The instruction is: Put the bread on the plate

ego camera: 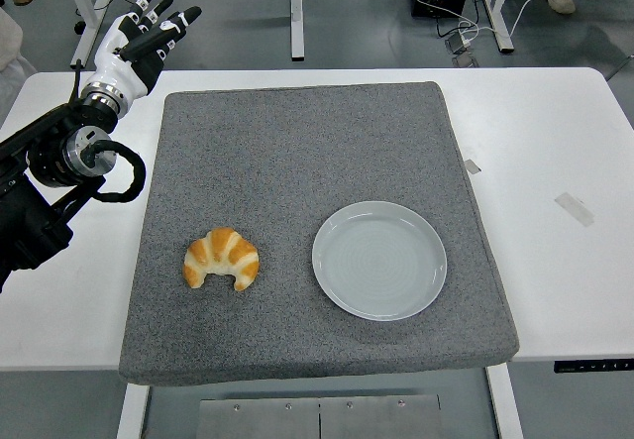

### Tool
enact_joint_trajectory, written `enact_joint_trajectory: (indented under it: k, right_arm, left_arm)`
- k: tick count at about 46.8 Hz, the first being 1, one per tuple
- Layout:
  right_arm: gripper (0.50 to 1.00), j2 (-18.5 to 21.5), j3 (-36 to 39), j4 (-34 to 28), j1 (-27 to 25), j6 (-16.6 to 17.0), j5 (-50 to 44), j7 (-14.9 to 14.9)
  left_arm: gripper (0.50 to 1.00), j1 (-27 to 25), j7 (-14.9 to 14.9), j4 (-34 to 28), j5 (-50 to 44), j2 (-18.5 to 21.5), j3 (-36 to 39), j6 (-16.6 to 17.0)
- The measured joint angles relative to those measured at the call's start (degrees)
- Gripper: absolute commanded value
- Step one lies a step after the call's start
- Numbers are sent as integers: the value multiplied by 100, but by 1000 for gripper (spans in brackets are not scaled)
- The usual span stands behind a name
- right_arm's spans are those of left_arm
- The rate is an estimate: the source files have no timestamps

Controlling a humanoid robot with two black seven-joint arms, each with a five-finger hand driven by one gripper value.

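On the white table [555, 132]: a grey mat [297, 152] covering most of the middle. Near the mat's right front, a pale plate [379, 260], bare. Left of it and apart, well short of touching, the bread [221, 259], a croissant with horns pointing to the near edge. Over the mat's far left corner, the left hand [139, 41], raised, fingers [163, 8] spread and straight, holding nothing, well away from the bread. No right arm in view. Judged from this: task barely begun, reach not yet made. Next: bringing the hand down and toward the near edge over the bread, closing gently around its middle, then carrying right to the plate.
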Motion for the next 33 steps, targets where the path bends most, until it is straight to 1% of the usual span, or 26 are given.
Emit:
enact_joint_trajectory:
  k: [10,14,17,21,23,29,33]
  right_arm:
    - [1000,0,0,0,1,0,0,-1]
    - [1000,0,0,0,0,0,0,-1]
    - [1000,0,0,0,2,0,0,0]
    - [1000,0,0,0,-5,1,0,-3]
    - [1000,0,0,0,-2,1,0,-2]
    - [1000,0,0,0,2,1,0,-1]
    - [1000,0,0,0,-1,0,0,-2]
  left_arm:
    - [977,13,-6,-1,76,-4,107,-6]
    - [977,23,-6,-2,180,69,273,-127]
    - [977,-76,-12,-2,513,255,670,-520]
    - [977,-173,-27,0,1143,723,1005,-1246]
    - [977,-206,-34,1,1467,875,1079,-1603]
    - [975,-220,-94,-3,2560,1113,1126,-2269]
    - [975,-188,-277,-5,3338,1336,1126,-2727]
